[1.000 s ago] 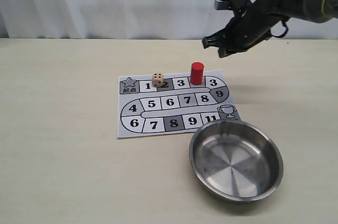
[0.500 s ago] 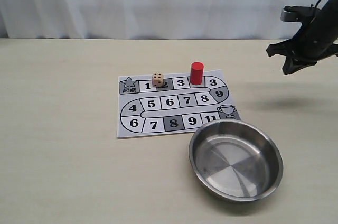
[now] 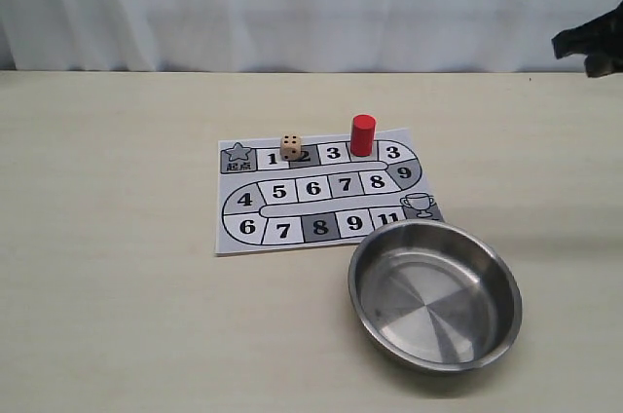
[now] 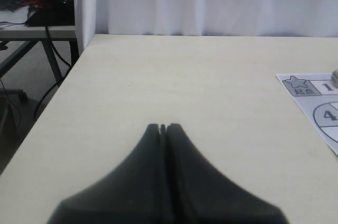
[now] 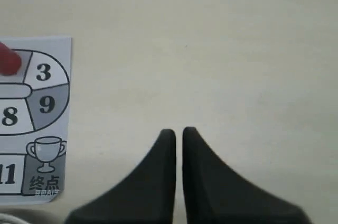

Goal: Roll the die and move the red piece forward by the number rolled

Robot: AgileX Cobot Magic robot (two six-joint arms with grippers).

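The red piece [image 3: 362,134] stands upright on the top row of the numbered board [image 3: 321,194], between the two squares marked 3. The tan die [image 3: 290,146] rests on the same row, over the squares 1 and 2, showing several pips on its front face. My right gripper [image 3: 574,55] hangs high at the far right edge, well away from the board. In the right wrist view its fingers [image 5: 179,131] stand almost together with nothing between them, and the red piece [image 5: 8,59] shows at the edge. My left gripper [image 4: 163,127] is shut and empty over bare table left of the board [image 4: 317,102].
A steel bowl [image 3: 354,277], empty, sits at the front right, its rim overlapping the board's near right corner. A white curtain backs the table. The left wrist view shows the table's left edge [image 4: 68,78] with a desk and cables beyond.
My right arm has pulled back from above the red piece to the far right edge of the exterior view. The die and the red piece have not moved.
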